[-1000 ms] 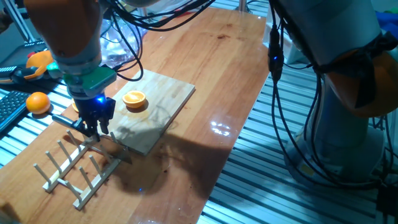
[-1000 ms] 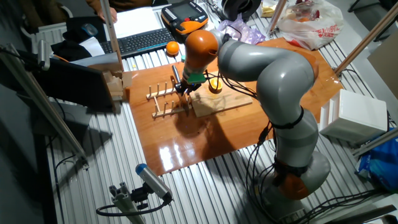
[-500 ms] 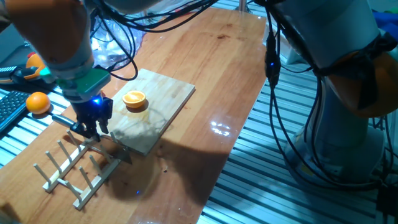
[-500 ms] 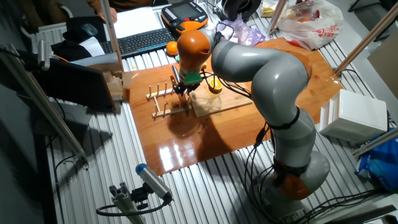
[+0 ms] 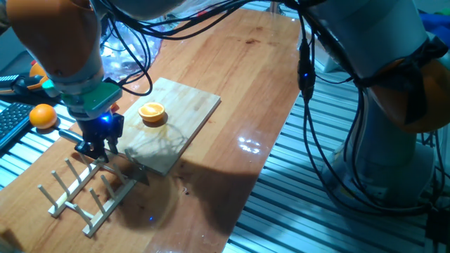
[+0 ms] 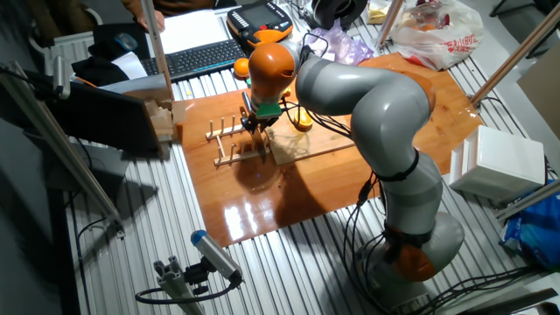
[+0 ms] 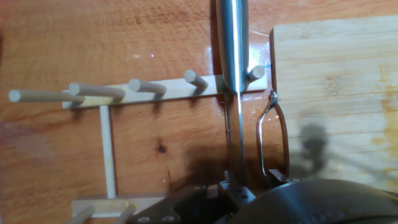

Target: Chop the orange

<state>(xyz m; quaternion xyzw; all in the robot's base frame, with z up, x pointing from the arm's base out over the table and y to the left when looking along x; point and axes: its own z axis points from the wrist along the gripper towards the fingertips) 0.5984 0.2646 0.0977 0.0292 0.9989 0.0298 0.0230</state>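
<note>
The step in hand looks like fetching the steel-bladed knife [image 7: 232,56] from the pegged wooden rack [image 5: 83,188] near the counter's front-left corner, where the gripper [image 5: 96,145] hangs, fingers part open; next, carrying it to the half orange [image 5: 152,112] on the bamboo board [image 5: 184,117] mid-counter; no writing legible.

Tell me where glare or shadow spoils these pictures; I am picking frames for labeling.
One fixed view: bright glare patches on the table, and the arm's shadow darkens the board near the orange. The other fixed view: a broad sheen on the table's near end. Hand view: soft shadow blotches on the board, and the knife close to the lens looks blurred.
</note>
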